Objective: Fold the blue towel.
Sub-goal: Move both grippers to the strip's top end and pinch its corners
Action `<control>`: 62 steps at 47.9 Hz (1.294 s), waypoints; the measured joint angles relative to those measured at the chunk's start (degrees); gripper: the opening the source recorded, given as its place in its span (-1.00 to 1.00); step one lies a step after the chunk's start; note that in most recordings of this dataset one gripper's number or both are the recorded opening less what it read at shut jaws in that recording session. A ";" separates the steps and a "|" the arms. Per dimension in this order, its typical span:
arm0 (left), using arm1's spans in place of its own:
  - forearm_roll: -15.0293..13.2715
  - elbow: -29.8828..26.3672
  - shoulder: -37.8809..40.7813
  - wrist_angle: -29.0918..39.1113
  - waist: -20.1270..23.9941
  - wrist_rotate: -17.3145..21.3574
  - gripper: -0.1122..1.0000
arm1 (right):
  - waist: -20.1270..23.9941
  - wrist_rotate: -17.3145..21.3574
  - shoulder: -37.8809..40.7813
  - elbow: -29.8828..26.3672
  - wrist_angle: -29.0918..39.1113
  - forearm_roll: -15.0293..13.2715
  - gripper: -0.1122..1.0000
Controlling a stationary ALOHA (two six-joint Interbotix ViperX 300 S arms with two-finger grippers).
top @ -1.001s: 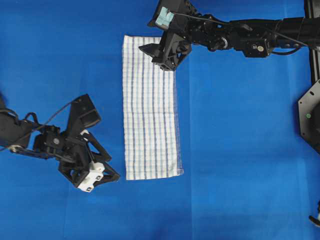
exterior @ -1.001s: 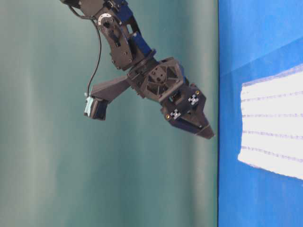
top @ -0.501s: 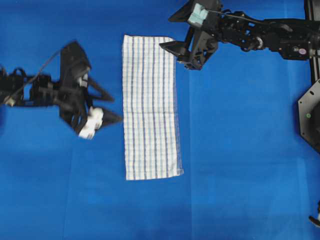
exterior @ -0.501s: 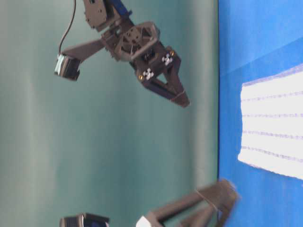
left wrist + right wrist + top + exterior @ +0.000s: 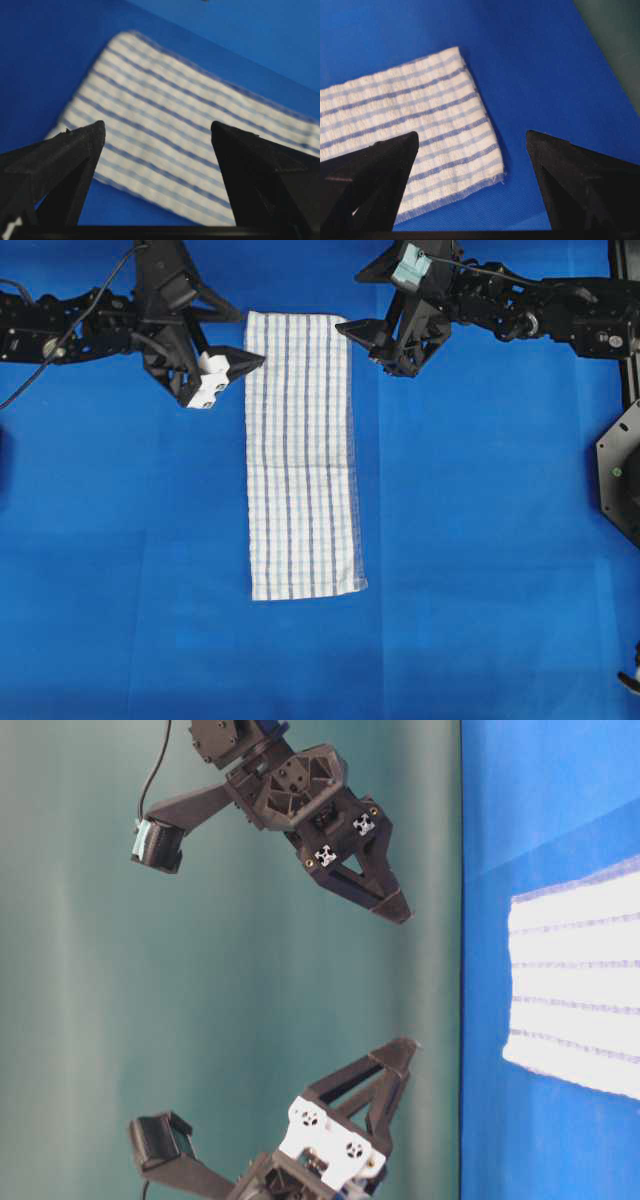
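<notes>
Both hands are spread wide and hold nothing. From overhead I see my left hand [image 5: 235,375] hanging at the upper left corner of the blue towel [image 5: 300,455], its dark fingertip reaching just over the towel's left edge and the white fittings behind it lying beside that edge. My right hand [image 5: 368,343] hangs at the opposite corner, its nearer fingertip just beside the towel's right edge and the rest of it over the blue surface [image 5: 480,540].

That towel lies flat as a long narrow strip running from the top of the overhead view down past the middle, white with thin dark and light blue stripes along its length and faint cross checks. Its lower right corner juts slightly outward and looks a little frayed or thin along that edge.

Through the left wrist camera I look between two black fingers [image 5: 65,160] onto the striped towel [image 5: 190,145], which is somewhat blurred; one of its corners sits close to the left finger. Through the right wrist camera the hemmed towel corner [image 5: 450,150] lies between the two fingers [image 5: 570,170], nearer the right one, with bare blue cloth under the right one.

The table-level view is turned on its side: both hands, right [image 5: 385,900] and left [image 5: 395,1065], show against a green backdrop [image 5: 100,980], clear of the blue surface, so I judge neither is pressing on the towel.
</notes>
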 measured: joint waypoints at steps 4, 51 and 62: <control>0.00 -0.79 0.79 -0.09 1.05 0.79 0.68 | -0.18 0.00 0.00 0.00 -0.35 0.09 0.73; 0.09 -2.90 20.92 -14.94 8.00 1.32 0.67 | -2.02 0.44 17.84 -2.20 -9.14 0.26 0.73; 0.09 -3.96 23.38 -15.56 7.29 1.32 0.65 | -1.93 0.79 19.07 -2.72 -9.32 0.35 0.64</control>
